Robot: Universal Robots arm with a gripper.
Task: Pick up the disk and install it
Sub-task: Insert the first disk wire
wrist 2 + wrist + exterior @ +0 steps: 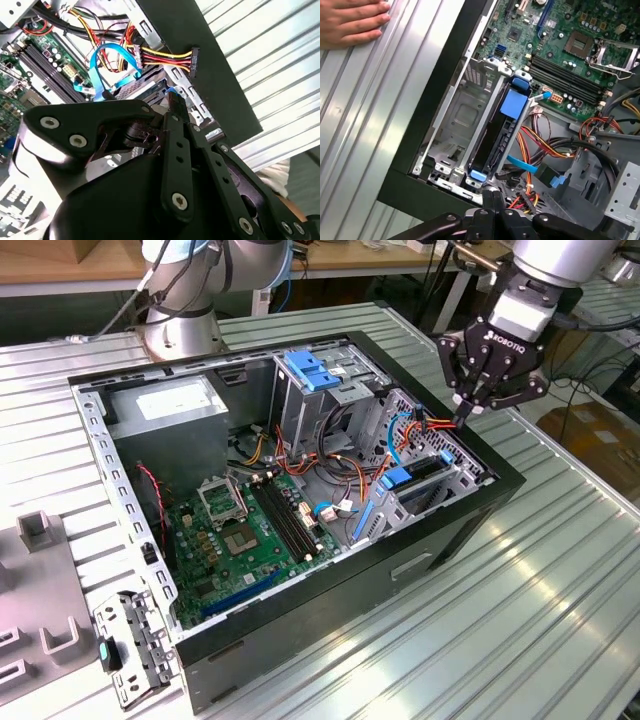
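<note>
**Disk sat in drive cage as gripper hovered at its end**

The flat, dark disk with blue plastic side rails (492, 147) stood on edge in a slot of the grey metal drive cage (455, 117). The cage was inside the open black computer case (430, 550), at the exterior view's right, with the disk (423, 469) lying beside the green motherboard (250, 540). The arm reached in from the upper corner of the exterior view's right. Its silver wrist was upright and the black gripper (465, 418) pointed down at the cage's outer end, just above a bundle of red, orange and yellow cables (425, 425). The gripper's fingers were drawn together with nothing between them, their tips (492, 192) close to the disk's blue end clip but apart from it in the first wrist view. A person's hand (350, 22) rested flat on the ribbed grey metal desk (560, 570) beside the case.
</note>
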